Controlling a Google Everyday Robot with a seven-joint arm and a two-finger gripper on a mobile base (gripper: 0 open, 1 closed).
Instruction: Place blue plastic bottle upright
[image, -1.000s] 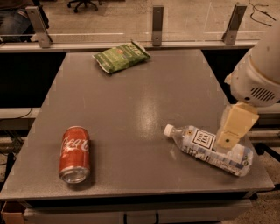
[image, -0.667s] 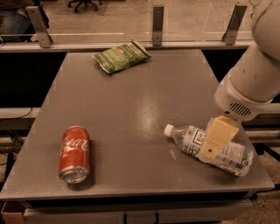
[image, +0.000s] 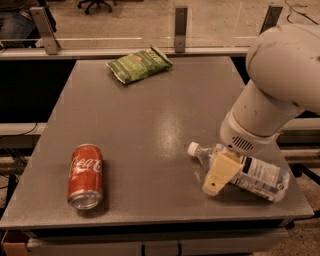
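Your gripper (image: 215, 182) is hanging low over the front right part of the table (image: 150, 115), right across the neck half of the blue plastic bottle (image: 260, 175), and you cannot tell if it is open, closed or gripping. The bottle is lying on its side, its white cap (image: 192, 148) pointing back-left and its base near the table's right front edge. A red can (image: 85, 176) is lying front left, a green chip bag (image: 139, 65) at the back.
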